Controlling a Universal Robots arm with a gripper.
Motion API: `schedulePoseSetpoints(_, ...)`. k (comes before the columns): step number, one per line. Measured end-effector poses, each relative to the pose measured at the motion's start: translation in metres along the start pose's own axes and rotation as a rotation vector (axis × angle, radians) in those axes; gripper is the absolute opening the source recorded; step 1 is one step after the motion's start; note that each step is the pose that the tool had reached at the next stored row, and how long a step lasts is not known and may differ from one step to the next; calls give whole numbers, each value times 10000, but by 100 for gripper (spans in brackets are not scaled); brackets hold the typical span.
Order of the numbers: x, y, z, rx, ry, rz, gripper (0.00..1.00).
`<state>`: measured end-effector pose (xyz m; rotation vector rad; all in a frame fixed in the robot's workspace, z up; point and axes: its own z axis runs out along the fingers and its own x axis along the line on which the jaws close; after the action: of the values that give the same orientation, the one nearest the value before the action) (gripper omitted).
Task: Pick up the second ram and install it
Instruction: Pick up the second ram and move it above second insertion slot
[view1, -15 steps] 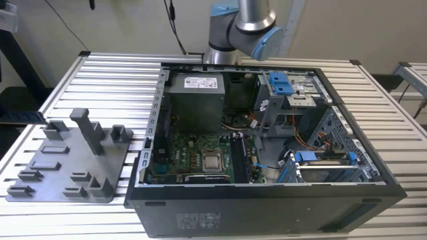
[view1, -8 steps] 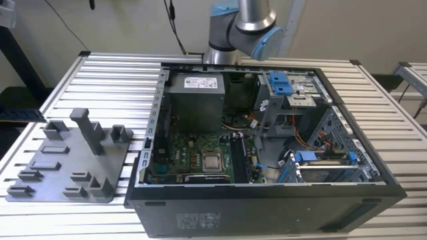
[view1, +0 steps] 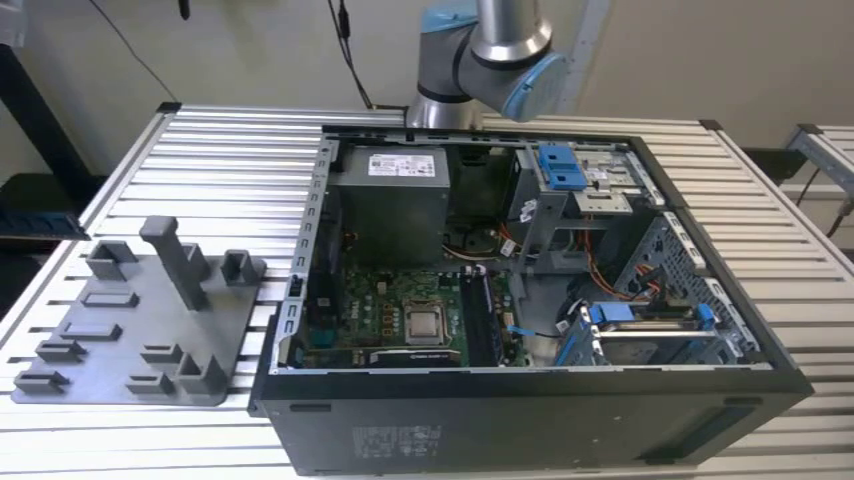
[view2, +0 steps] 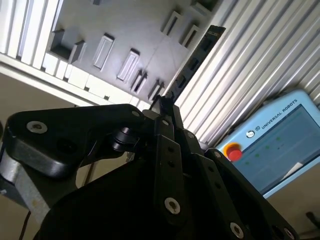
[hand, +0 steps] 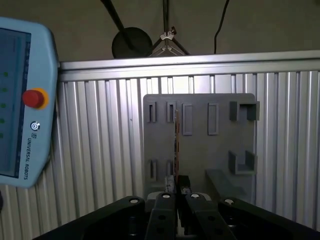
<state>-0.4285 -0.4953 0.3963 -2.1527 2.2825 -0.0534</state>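
**Ram (hand: 176, 135) held over fixture (hand: 200, 150)**
The jaws are clamping on the ram's (view2: 199, 54) end, holding it edge-on above the fixture; in the exterior view the fixture (view1: 134, 330) is lying at the case's (view1: 534, 410) 9 o'clock

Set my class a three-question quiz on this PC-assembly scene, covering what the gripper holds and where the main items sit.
1. True or false: in the second wrist view, the gripper is shut on the second ram.
2. In the first wrist view, what lies beyond the ram? A) a grey fixture plate B) a wooden drawer C) a sink
3. Fill in: in the exterior view, the open computer case stands on the exterior view's ____ of the grey fixture plate.

Key: 1 true; 2 A; 3 right.
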Motion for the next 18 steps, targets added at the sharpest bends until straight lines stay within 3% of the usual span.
schedulePoseSetpoints(18, 3, -4, -153, -1, 0, 0, 14)
